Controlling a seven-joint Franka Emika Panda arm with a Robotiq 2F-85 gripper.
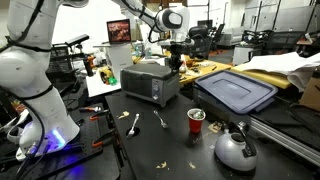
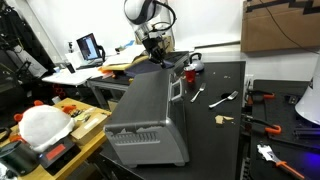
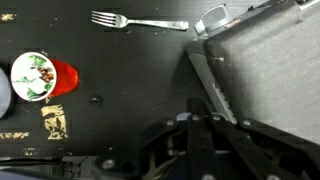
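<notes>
Where the claw [image 1: 176,66] hangs: low over one end of the toaster oven [image 1: 150,83], at the edge farthest from the camera in an exterior view.
Claw state: clenched, the fingers [image 3: 205,128] pressed together with nothing seen between them.
Contact: the wrist view puts the fingertips right at the oven's metal edge; whether they touch it cannot be told.
Toaster oven: a silver box standing upright on the dark table [image 1: 170,150], filling the right half of the wrist view.
Fork [image 3: 140,21]: flat on the table, its handle end just beside a corner of the oven, its tines pointing away from it.
Red cup [image 3: 45,77]: upright on the table, well apart from the oven, off to one side of the fork.
Scrap [image 3: 52,121]: a small pale bit lying on the table near the cup.
Kettle [image 1: 235,150]: a grey one near the table's front edge, beyond the cup as seen from the oven.
Blue lid [image 1: 238,92]: lying flat, well apart from the oven.
Laptop [image 2: 90,46]: open on a desk behind the table.
</notes>
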